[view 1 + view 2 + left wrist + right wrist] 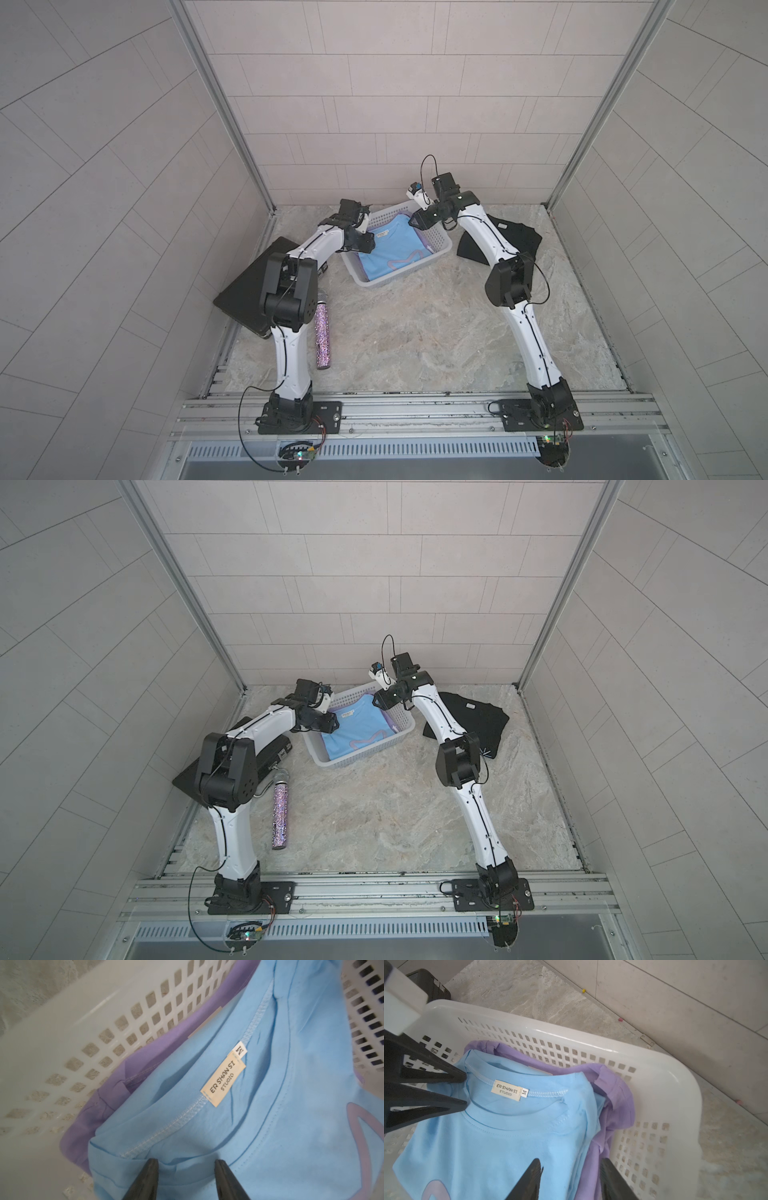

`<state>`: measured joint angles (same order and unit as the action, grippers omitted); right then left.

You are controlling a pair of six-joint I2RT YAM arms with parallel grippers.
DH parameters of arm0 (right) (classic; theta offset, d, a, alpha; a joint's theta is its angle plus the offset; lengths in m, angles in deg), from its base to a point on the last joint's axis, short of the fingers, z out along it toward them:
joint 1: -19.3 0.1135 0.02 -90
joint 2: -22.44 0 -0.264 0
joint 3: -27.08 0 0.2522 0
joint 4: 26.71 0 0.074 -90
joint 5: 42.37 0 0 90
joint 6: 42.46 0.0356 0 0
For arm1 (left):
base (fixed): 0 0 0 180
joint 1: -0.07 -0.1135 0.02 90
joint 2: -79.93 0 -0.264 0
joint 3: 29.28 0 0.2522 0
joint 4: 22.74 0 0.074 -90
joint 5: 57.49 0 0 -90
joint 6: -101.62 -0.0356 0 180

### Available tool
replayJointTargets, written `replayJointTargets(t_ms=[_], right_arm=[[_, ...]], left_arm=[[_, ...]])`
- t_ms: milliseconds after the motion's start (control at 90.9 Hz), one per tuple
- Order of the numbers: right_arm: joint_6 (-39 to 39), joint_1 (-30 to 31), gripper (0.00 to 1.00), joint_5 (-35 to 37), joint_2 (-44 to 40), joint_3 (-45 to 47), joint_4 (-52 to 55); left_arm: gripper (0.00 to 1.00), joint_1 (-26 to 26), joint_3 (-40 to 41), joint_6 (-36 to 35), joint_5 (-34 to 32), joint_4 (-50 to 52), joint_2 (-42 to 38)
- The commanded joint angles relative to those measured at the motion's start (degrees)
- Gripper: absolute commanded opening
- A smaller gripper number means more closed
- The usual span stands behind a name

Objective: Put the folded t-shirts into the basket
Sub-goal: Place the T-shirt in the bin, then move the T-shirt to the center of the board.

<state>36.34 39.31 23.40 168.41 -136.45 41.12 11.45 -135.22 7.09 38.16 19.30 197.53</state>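
Left gripper (186,1162): jaws standing apart at the light blue t-shirt (291,1105) collar.
Right gripper (570,1160): jaws standing apart over its edge.
Basket (395,280): holding it atop the lilac t-shirt (612,1088).
Top views only: black t-shirt (478,717) lying beside the basket.
Wrist views only: neck label (223,1082) reading "ER SHAN SI STUDIO", "M".

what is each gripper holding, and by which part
Nothing is held: left gripper and right gripper have jaws apart over the light blue t-shirt lying in the basket.
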Motion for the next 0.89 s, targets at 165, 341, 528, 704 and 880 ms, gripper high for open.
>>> replayJointTargets(t_ms=[165,341,528,704,880], right_arm=[[-1.89,-5.43,0.50,-1.33,-16.85,14.19,1.04],[0.43,-14.36,0.50,1.40,-19.74,20.07,1.74],[1.62,-24.65,0.52,5.44,-20.10,24.48,1.93],[0.27,-31.02,0.53,8.84,-17.69,26.70,2.39],[-9.58,-29.04,0.55,12.33,-18.40,33.54,2.90]], left_arm=[[0.50,0.79,-0.26,-1.11,9.65,4.05,-7.88],[0.58,3.61,1.73,-5.43,10.71,6.92,-11.53],[0.70,6.23,3.17,-8.33,9.91,8.73,-15.71],[0.85,7.94,3.50,-8.71,9.86,9.49,-17.67],[0.86,9.00,3.51,-9.22,9.81,10.01,-18.10]])
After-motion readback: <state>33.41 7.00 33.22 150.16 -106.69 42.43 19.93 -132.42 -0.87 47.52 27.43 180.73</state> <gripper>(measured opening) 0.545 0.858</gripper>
